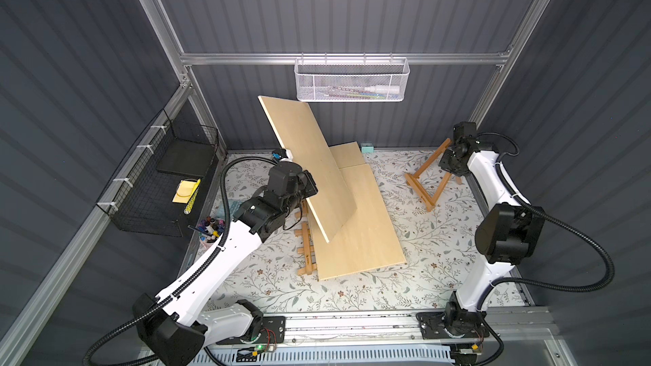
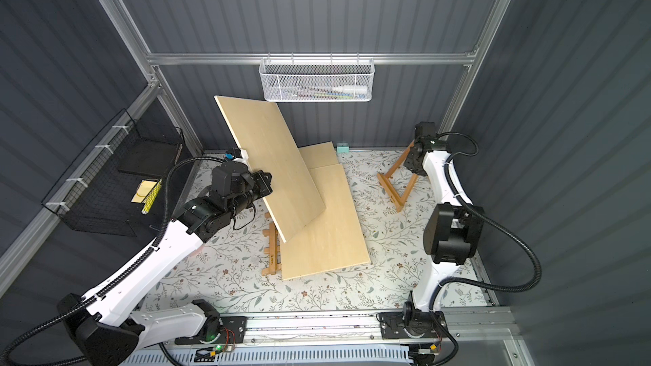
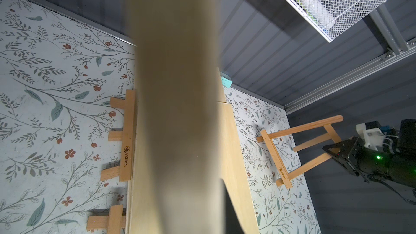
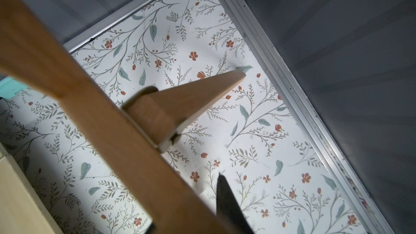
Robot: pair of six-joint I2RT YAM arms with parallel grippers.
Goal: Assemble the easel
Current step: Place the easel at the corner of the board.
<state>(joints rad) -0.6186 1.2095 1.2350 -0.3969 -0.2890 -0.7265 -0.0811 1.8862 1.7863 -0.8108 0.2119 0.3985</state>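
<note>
Easel assembly turns here on the gap between a panel on the left and a stand on the right. Farthest left, the left gripper [image 1: 309,187] is clamped tight on a long edge of the raised board [image 1: 305,156]. This board hangs tilted above the table, its long axis running from the far left down toward the near middle. Beneath its lower end a spare easel frame [image 1: 305,248] lies flat on the floral mat [image 1: 267,276], partly covered by the flat board [image 1: 366,237], with a smaller board [image 1: 348,155] at that one's far end. Further right, well apart from all three panels, the standing easel [image 1: 427,184] leans near the back right corner. Its ledge bar [image 1: 419,191] is down on the mat, toward the middle of the table, and the right gripper [image 3: 333,156] is closed on the frame near its top. So the target lies to the right of the left gripper, across open mat. The left arm carries the panel, while the right arm, far nearer the stand, seems placed to steady it. In both top views the board's long edge and the ledge bar run roughly the same way, so the coming move looks more like a sideways carry and lowering than a turn.
</note>
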